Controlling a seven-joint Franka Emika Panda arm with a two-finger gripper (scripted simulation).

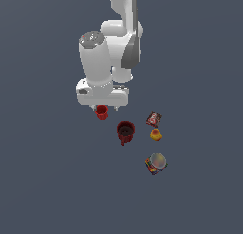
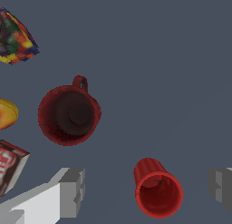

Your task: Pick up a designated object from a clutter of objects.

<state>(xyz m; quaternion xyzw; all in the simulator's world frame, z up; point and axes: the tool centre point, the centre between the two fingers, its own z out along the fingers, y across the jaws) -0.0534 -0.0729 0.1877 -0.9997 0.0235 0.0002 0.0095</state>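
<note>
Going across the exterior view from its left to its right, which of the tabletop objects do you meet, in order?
small red cup → dark red mug → then the small red printed box, yellow-orange toy and multicoloured can, which stack almost in one column, so their mutual order is unclear.

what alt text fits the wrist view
An open gripper straddles a small bright red ribbed cup, fingers apart from it on either side. Beyond stand a dark red mug, a yellow toy, a printed box and a multicoloured can.
</note>
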